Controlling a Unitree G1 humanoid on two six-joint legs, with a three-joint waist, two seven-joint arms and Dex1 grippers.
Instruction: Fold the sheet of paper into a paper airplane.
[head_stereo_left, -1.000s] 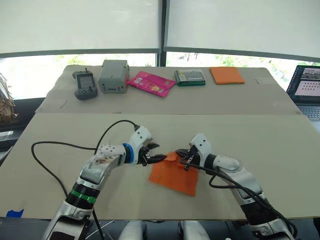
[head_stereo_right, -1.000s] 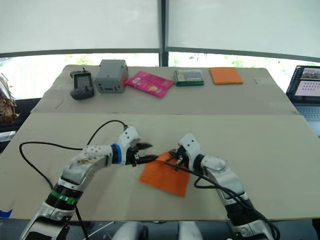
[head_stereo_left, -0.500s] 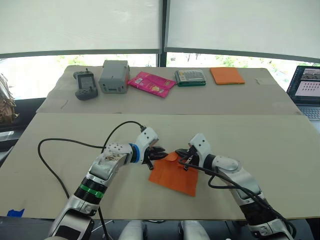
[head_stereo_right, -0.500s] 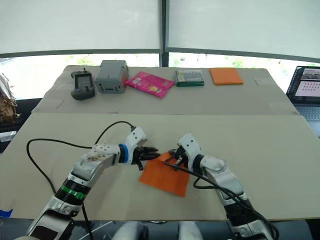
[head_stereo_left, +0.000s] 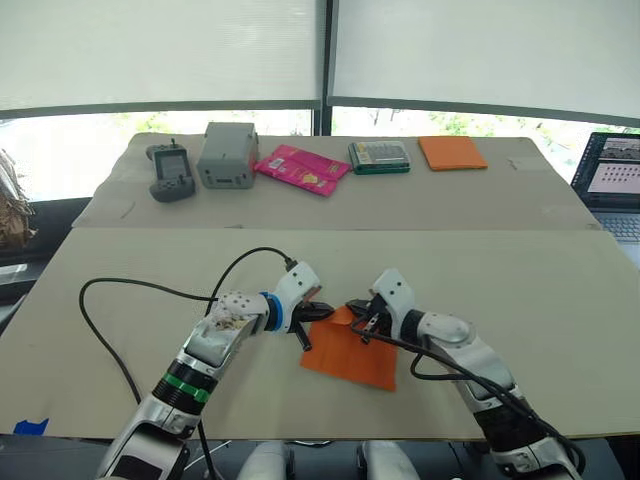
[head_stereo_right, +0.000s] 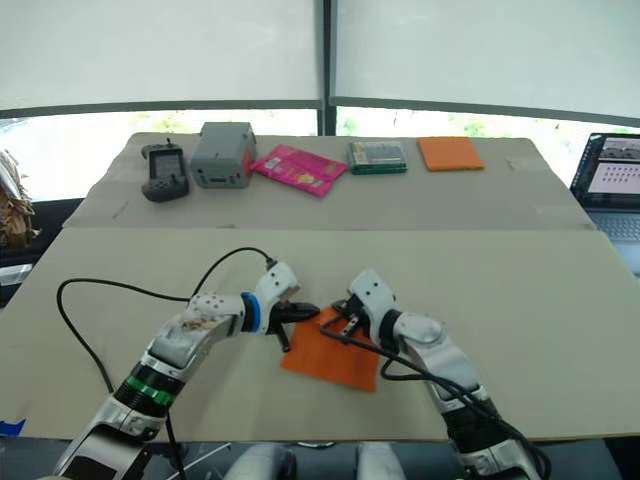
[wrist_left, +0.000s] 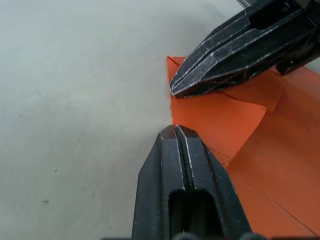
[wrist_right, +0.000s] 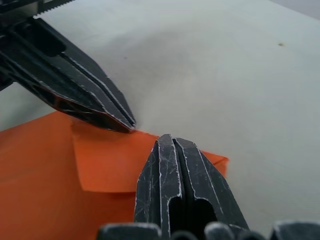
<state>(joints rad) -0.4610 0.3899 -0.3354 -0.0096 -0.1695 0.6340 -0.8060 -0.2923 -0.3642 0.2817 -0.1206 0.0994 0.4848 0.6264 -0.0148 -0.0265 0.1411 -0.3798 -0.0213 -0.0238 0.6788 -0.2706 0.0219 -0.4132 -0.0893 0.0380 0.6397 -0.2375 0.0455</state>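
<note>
On the table our paper lies flat between both arms, one corner folded; it looks light, limp and slippery, so we'd press near creases. Left gripper and right gripper are closed, tips touching the flap

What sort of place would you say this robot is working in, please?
Probably a lab or office workspace: board-topped tables beneath large windows with drawn blinds, a laptop at the side, and a handheld controller and grey box laid out behind.

no legible text, labels or numbers on anything
</note>
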